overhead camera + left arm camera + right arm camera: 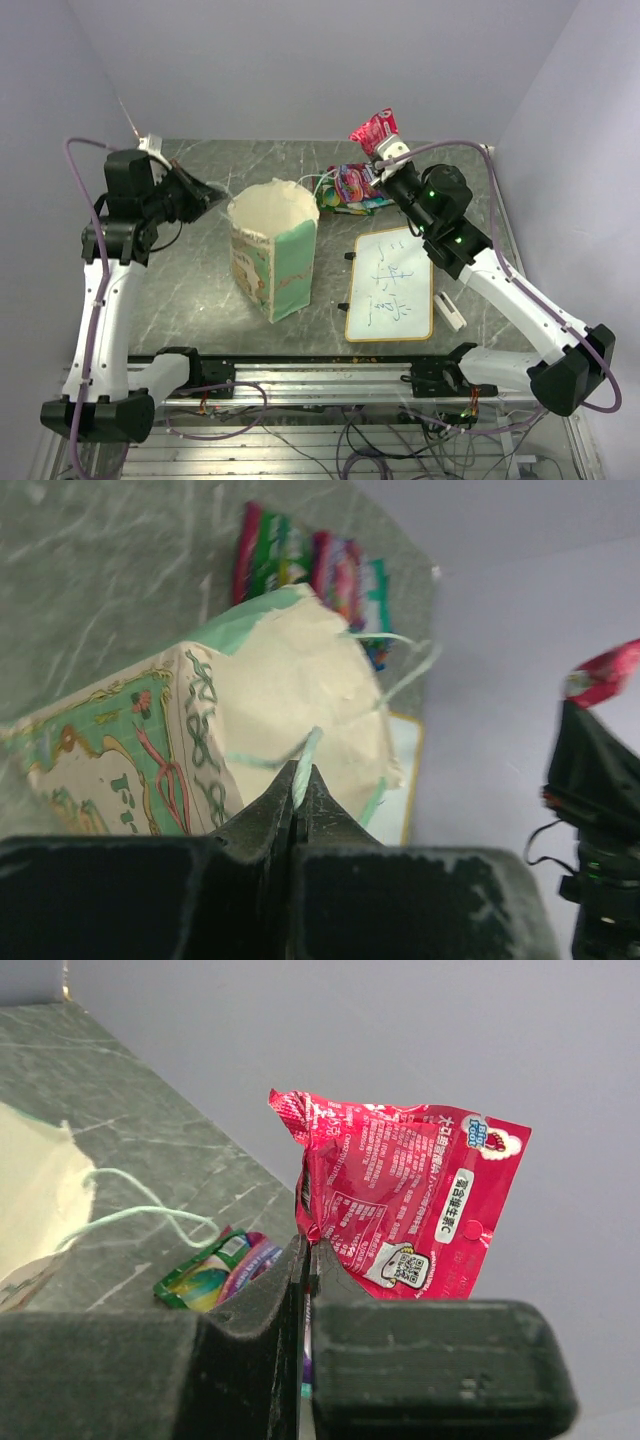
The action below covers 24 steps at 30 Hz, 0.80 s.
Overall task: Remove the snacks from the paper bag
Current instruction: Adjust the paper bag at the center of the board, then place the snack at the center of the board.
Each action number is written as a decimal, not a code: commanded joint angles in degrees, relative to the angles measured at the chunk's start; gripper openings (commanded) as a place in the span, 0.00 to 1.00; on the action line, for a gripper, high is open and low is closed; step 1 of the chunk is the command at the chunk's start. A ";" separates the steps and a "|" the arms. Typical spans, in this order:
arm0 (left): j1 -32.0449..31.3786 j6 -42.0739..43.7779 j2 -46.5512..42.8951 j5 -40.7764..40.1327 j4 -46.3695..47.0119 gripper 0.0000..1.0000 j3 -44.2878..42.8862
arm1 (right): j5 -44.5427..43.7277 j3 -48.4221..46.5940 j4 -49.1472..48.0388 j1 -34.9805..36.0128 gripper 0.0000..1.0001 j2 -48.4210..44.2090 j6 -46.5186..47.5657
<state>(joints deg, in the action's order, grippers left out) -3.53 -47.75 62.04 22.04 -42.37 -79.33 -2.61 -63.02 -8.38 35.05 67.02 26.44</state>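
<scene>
The cream paper bag (274, 250) with green side panels stands upright mid-table, its mouth open. My left gripper (218, 192) is at the bag's left rim, shut on the bag's thin string handle (304, 760). My right gripper (384, 152) is raised over the back of the table, shut on a red snack packet (373, 129) that hangs clear of the surface; the right wrist view shows the packet (410, 1210) pinched at its lower edge. Other snacks (350, 187), purple and green packets, lie in a small pile behind the bag. The bag's inside is partly visible.
A white whiteboard (391, 284) with writing lies right of the bag. A small white eraser block (450, 310) sits by its right edge. Walls close in the table at the back and on both sides.
</scene>
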 commanded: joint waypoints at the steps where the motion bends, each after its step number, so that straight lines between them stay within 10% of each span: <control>1: 2.51 1.69 -4.81 2.38 -3.72 0.07 9.18 | 3.05 -0.85 -2.60 -0.19 0.00 0.21 -2.46; 11: 2.56 3.38 -7.21 1.59 -9.82 0.14 7.72 | 3.95 0.75 -0.17 -0.29 0.00 -1.87 -3.68; 18: 2.56 4.16 -8.93 -4.74 -16.64 0.46 5.73 | 3.81 1.40 0.85 -0.26 0.00 -2.49 -4.44; 24: 2.56 3.35 -11.53 -8.68 -21.68 0.92 4.41 | 2.54 0.11 2.02 -0.33 0.00 -0.38 -3.84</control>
<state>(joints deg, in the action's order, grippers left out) -1.32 -44.45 52.75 17.45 -59.31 -72.47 0.86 -62.17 -7.33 34.98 65.65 22.90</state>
